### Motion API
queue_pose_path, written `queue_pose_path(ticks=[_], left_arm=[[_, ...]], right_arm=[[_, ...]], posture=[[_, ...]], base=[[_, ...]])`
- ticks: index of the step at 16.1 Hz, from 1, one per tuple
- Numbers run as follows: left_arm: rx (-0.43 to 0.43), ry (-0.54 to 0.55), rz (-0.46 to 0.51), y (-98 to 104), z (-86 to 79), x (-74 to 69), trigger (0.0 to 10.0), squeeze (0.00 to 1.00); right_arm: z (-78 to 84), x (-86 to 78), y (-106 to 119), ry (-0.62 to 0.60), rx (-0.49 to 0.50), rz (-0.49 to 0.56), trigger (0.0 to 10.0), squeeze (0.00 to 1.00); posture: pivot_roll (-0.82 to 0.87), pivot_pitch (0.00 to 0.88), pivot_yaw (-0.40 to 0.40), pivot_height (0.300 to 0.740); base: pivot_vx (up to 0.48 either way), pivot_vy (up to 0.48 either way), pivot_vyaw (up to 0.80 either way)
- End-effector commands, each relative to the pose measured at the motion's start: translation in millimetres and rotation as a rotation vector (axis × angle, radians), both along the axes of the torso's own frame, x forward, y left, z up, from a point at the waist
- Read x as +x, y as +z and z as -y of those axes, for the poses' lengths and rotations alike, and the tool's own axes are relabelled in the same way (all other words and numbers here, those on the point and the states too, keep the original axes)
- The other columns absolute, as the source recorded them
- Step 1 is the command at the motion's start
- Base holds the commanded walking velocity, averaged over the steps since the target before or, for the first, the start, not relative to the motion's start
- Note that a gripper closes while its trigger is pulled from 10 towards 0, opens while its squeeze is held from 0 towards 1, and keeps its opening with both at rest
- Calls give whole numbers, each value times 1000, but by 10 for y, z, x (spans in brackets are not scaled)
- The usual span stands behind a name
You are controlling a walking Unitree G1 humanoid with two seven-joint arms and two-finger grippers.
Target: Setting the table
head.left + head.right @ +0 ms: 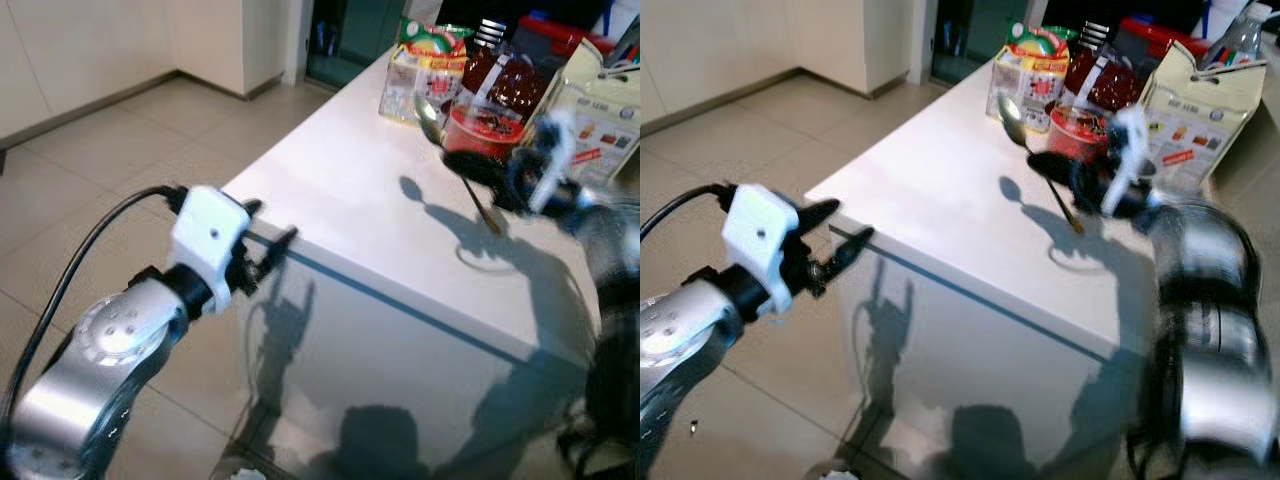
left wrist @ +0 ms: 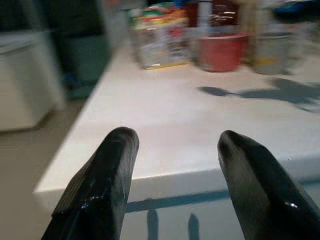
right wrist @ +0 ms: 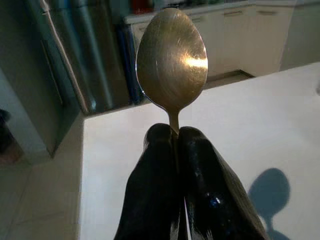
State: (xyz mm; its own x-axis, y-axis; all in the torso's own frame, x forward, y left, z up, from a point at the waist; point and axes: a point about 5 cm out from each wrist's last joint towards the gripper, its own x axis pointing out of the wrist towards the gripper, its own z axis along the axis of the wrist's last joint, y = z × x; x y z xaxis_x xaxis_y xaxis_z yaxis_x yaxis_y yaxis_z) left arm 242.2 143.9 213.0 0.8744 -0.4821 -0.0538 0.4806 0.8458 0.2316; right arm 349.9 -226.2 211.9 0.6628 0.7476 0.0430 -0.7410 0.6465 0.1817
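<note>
A metal spoon [image 3: 172, 60] is pinched by its handle in my right gripper [image 3: 176, 136], held above the white table [image 1: 350, 200] with its bowl tilted up. In the eye views the spoon [image 1: 1012, 120] hangs over the table's right part, casting a shadow, and the right gripper [image 1: 1065, 170] is shut on it. My left gripper [image 1: 268, 232] stands open just off the table's near left corner, nothing between its fingers [image 2: 107, 175].
At the table's far end stand a red tub [image 1: 482, 128], a colourful snack box [image 1: 422, 70], a dark jar [image 1: 508, 80] and a paper bag [image 1: 1195, 100]. Tiled floor [image 1: 90, 170] lies to the left, with white cabinets beyond.
</note>
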Motion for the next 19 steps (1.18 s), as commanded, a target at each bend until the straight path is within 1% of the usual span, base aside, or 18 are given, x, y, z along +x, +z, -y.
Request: queue_pose_path(ticks=[1, 2, 3, 4, 5, 6, 7, 8, 9, 10, 11, 12, 13, 14, 15, 16, 17, 19], left_arm=[[2, 49, 10, -27, 14, 32, 10000, 0], [14, 74, 18, -71, 22, 52, 10000, 0], [8, 96, 16, -92, 21, 66, 10000, 0], [6, 123, 19, -111, 30, 96, 10000, 0], [20, 117, 35, -112, 63, 126, 10000, 0], [27, 104, 53, -99, 92, 157, 10000, 0], [34, 100, 72, -93, 91, 200, 10000, 0], [41, 100, 83, -89, 90, 247, 10000, 0], [49, 102, 92, -71, 101, 288, 10000, 0], [41, 103, 102, -38, 108, 297, 10000, 0], [26, 102, 124, 22, 108, 286, 10000, 0], [17, 106, 134, 63, 108, 321, 10000, 0], [16, 108, 134, 65, 111, 347, 10000, 0], [12, 110, 129, 58, 126, 407, 10000, 0], [7, 116, 121, 31, 131, 419, 10000, 0], [3, 127, 104, -35, 132, 423, 10000, 0], [1, 127, 93, -64, 137, 411, 10000, 0], [0, 128, 88, -70, 144, 399, 10000, 0]], right_arm=[[-3, -150, 147, -61, 57, 44, 0, 0], [-39, -282, 136, -130, 105, 53, 0, 0], [-80, -358, 130, -167, 137, 59, 0, 0], [-139, -469, 132, -214, 172, 63, 0, 0], [-222, -586, 151, -275, 202, 74, 0, 0], [-286, -676, 173, -324, 197, 72, 0, 0], [-378, -759, 191, -379, 140, 88, 4863, 0], [-439, -808, 222, -412, 115, 101, 10000, 0], [-455, -813, 247, -428, 117, 102, 10000, 0], [-482, -847, 273, -446, 126, 109, 10000, 0], [-545, -899, 313, -475, 140, 119, 10000, 0], [-603, -901, 350, -489, 150, 116, 10000, 0], [-641, -899, 326, -491, 134, 104, 10000, 0], [-695, -888, 270, -506, 106, 77, 10000, 0], [-714, -876, 226, -520, 105, 51, 10000, 0], [-757, -853, 141, -543, 102, 2, 10000, 0], [-778, -841, 115, -546, 115, -21, 10000, 0], [-794, -823, 99, -547, 128, -38, 10000, 0]], posture=[[162, 0, -81, 740], [136, 0, -61, 740], [118, 0, -47, 740], [99, 0, -33, 740], [73, 0, -18, 740], [55, 0, -4, 740], [16, 0, 17, 740], [8, 0, 24, 740], [9, 0, 22, 740], [9, 0, 19, 740], [3, 0, 17, 740], [-2, 0, 19, 740], [-3, 0, 19, 740], [3, 0, 12, 740], [4, 0, 10, 740], [8, 0, 6, 740], [14, 0, 0, 740], [18, 0, -9, 740]], base=[[0, 0, 0], [0, 0, 0], [0, 0, 0], [0, 0, 0], [0, 0, 0], [0, 0, 0], [0, 0, 0], [0, 0, 0], [0, 0, 0], [0, 0, 0], [0, 0, 0], [0, 0, 0], [0, 0, 0], [0, 0, 0], [0, 0, 0], [-251, 0, 0], [-270, 0, 0], [-266, 0, 0]])
